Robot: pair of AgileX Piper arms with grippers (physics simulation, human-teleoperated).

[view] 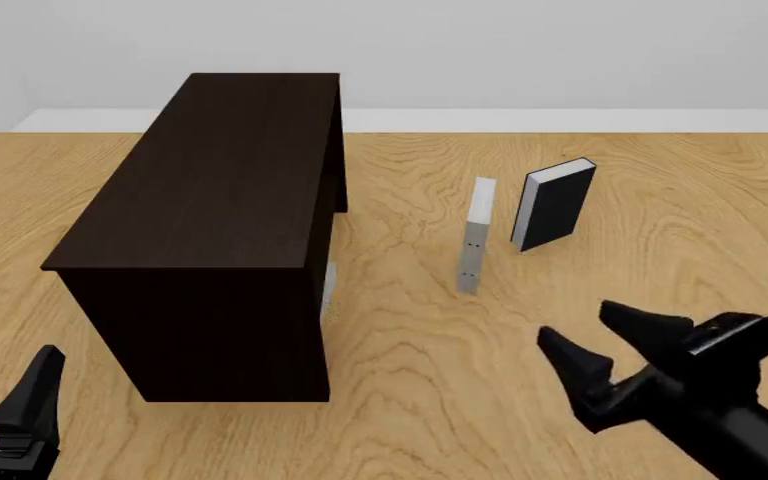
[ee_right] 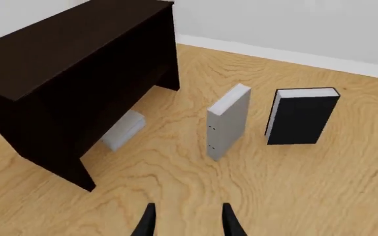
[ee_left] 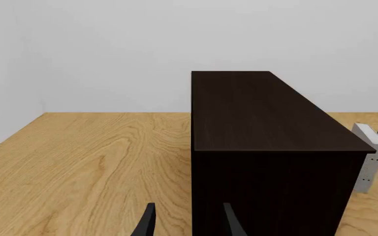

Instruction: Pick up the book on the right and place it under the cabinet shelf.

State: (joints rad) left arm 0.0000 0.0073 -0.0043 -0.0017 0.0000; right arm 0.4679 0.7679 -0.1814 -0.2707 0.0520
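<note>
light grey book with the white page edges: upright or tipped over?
Upright. The light grey book with white page edges stands on its bottom edge on the wooden table, clear of the open right gripper.

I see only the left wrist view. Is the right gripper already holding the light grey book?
Observer: No. The right gripper is open, apart from the book, which stands upright.
Operator: Is anything under the cabinet shelf?
Observer: Yes, a slimmer grey-and-white book lies flat under the cabinet shelf.
Operator: What stands beside the grey book?
Observer: A black book, upright, to its right and not touching it.
</note>
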